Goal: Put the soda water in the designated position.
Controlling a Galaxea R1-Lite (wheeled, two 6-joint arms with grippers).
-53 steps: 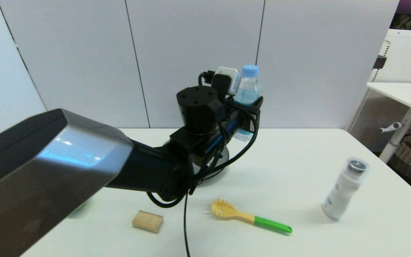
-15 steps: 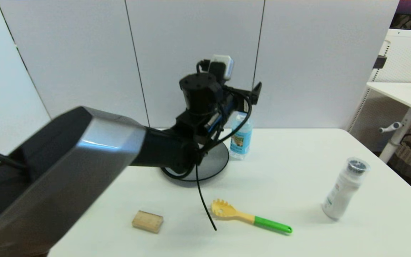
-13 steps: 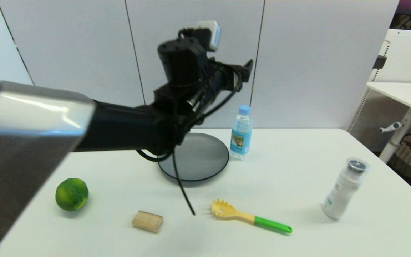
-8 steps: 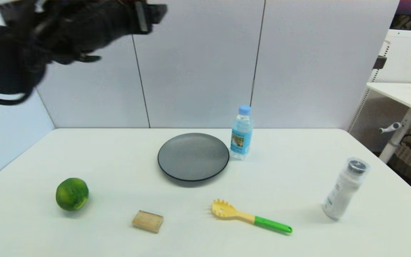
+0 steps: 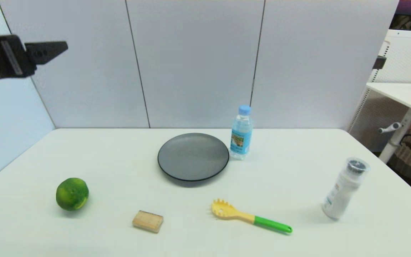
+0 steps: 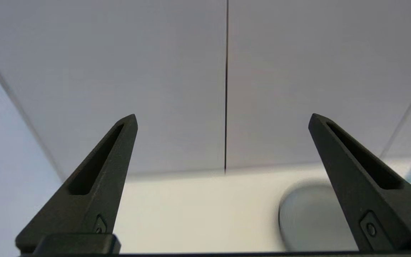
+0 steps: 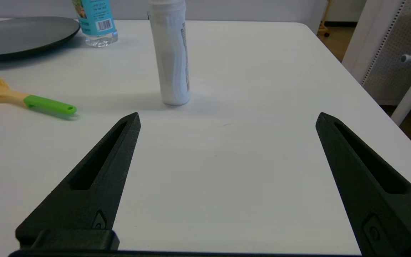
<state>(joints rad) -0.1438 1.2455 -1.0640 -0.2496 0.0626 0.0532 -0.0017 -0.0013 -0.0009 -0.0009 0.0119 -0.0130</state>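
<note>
Since half a second ago, the left tool (image 5: pixel 45 51) has swung further out toward the upper left corner of the head view, high above the white table (image 5: pixel 291 167) and well apart from everything on it; its fingers stand spread wide with nothing between them in the left wrist view. A second back it hung right over the bottle, so this reads as a pull-away after letting go.

Standing upright on bare tabletop is the small clear plastic soda water bottle with the light-blue cap and blue label (image 5: pixel 241 132), at about 3 o'clock of the round dark-grey plate (image 5: pixel 193 156) and just beside its rim (touching or not, I cannot tell). That bare patch under it (image 5: pixel 253 157) appears to be the designated position, so the placing looks done, and the arm is probably lifted clear so as not to knock the bottle over.

Low over the table's right side, the right tool (image 7: pixel 227 119) sits idle, also spread wide and empty, facing the white cylindrical shaker with the dark-topped clear cap (image 5: pixel 344 189).

At roughly 6 o'clock of the plate lie a yellow pasta fork with a green handle (image 5: pixel 250 216) and a small wooden block (image 5: pixel 147 221); a green lime (image 5: pixel 72 193) rests at about 8 o'clock.
</note>
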